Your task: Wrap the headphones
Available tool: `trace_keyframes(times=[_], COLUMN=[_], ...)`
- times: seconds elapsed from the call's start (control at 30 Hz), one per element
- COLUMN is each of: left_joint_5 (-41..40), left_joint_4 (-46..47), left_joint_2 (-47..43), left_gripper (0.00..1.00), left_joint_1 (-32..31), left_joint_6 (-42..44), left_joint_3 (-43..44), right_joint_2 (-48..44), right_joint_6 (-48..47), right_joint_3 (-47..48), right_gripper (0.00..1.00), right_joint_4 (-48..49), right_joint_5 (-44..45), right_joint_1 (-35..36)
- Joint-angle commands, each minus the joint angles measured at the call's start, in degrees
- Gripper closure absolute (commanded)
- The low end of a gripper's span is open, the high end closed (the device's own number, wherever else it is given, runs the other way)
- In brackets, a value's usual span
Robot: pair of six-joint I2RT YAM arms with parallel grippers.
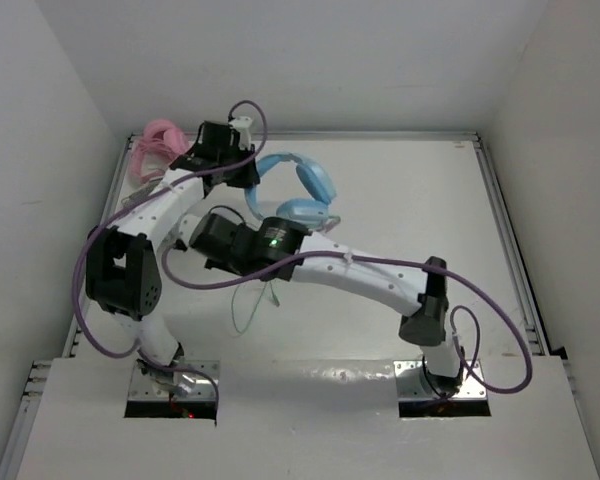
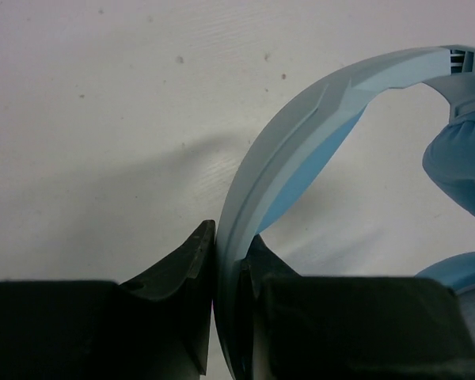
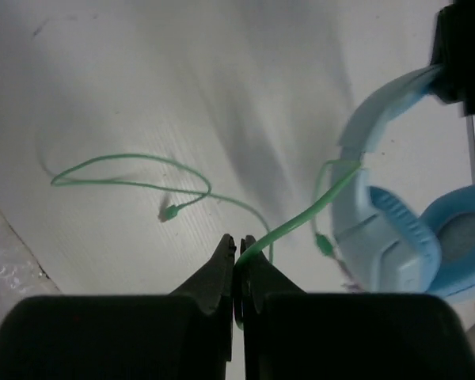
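Note:
The light blue headphones (image 1: pixel 305 175) hang above the white table behind the arms. My left gripper (image 1: pixel 242 172) is shut on the headband (image 2: pixel 301 134), which runs between its jaws (image 2: pixel 229 249); an ear cup (image 2: pixel 459 170) shows at the right. My right gripper (image 3: pixel 236 244) is shut on the thin pale green cable (image 3: pixel 317 210), well above the table and left of the ear cup (image 3: pixel 396 237). The cable rises from the jaws to the headphones, and a loose loop with the plug (image 3: pixel 168 212) lies on the table. In the top view the right gripper (image 1: pixel 202 240) sits beside the near ear cup (image 1: pixel 302 212).
Pink headphones (image 1: pixel 160 140) lie in the far left corner, behind my left arm. A raised rail (image 1: pixel 505 230) borders the table, with white walls around it. Slack cable (image 1: pixel 248 305) trails on the table under my right arm.

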Motion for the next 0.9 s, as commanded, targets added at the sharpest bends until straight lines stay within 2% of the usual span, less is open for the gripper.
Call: trace_keyframes(times=[0.0, 0.07, 0.13, 0.27, 0.4, 0.5, 0.6, 0.7, 0.87], left_joint_5=[-3.4, -9.9, -11.6, -7.5, -9.0, -8.8, -4.5, 2.6, 12.1], left_joint_4=[11.0, 13.6, 14.6, 13.1, 13.2, 11.6, 8.3, 3.3, -4.7], left_joint_2=[-12.2, -14.4, -14.9, -14.8, -16.1, -16.5, -17.0, -17.3, -18.7], left_gripper=[1.00, 1.00, 1.00, 1.00, 1.00, 1.00, 1.00, 1.00, 1.00], left_joint_1=[-3.6, -6.8, -8.9, -10.7, -14.6, -15.9, -16.3, -16.5, -16.5], left_joint_6=[6.8, 11.5, 14.5, 21.1, 27.1, 29.0, 30.7, 31.6, 32.7], left_joint_3=[-2.4, -4.8, -5.9, -6.9, -10.6, -10.5, -9.2, -7.0, -3.8], right_joint_2=[-10.8, -14.1, -15.3, -18.4, -20.0, -22.6, -23.8, -24.6, -28.6], right_joint_6=[2.0, 4.9, 6.0, 6.9, 7.6, 6.1, 3.8, 0.9, -0.9], right_joint_3=[0.2, -1.1, -0.6, 0.4, 2.6, -0.5, -3.5, -7.7, -15.5], right_gripper=[1.00, 1.00, 1.00, 1.00, 1.00, 1.00, 1.00, 1.00, 1.00], right_joint_4=[2.5, 0.7, -2.3, -5.8, -10.8, -10.3, -9.3, -6.1, 5.1], right_joint_5=[-1.6, -3.6, -3.3, 0.9, 7.4, 12.1, 16.5, 16.1, 14.7], right_joint_1=[-6.9, -9.9, -11.9, -13.8, -17.2, -19.9, -22.6, -25.4, -30.6])
